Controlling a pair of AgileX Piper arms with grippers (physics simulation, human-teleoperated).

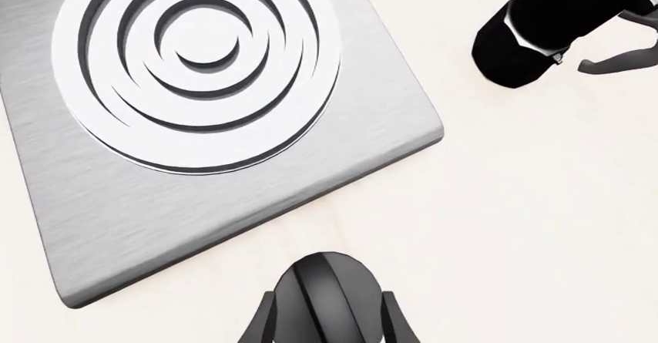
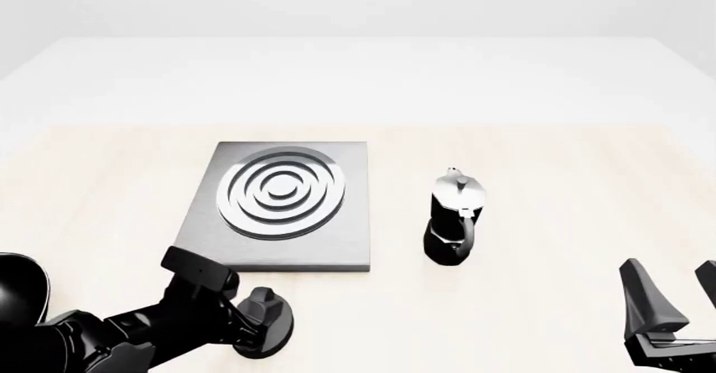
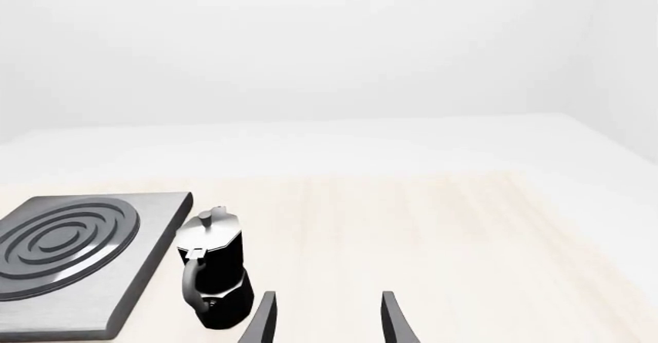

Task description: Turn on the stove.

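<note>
With its two fingers set either side of the black knob (image 1: 327, 297), the left gripper (image 2: 263, 323) seems closed on it, at the table's near edge, just in front of the stove (image 2: 285, 256). Whether the knob has been turned I cannot tell. The moka pot (image 2: 453, 218) stands to the stove's right. The right gripper (image 3: 327, 320) waits, fingers spread, holding nothing.

Glossy blk arms, dark-grey hand (image 2: 671, 306) fingers.

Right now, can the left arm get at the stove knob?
Probably yes. The left tool already straddles the knob, a finger on each side, just off the stove's near edge. The moka pot stands well off to the side.
</note>
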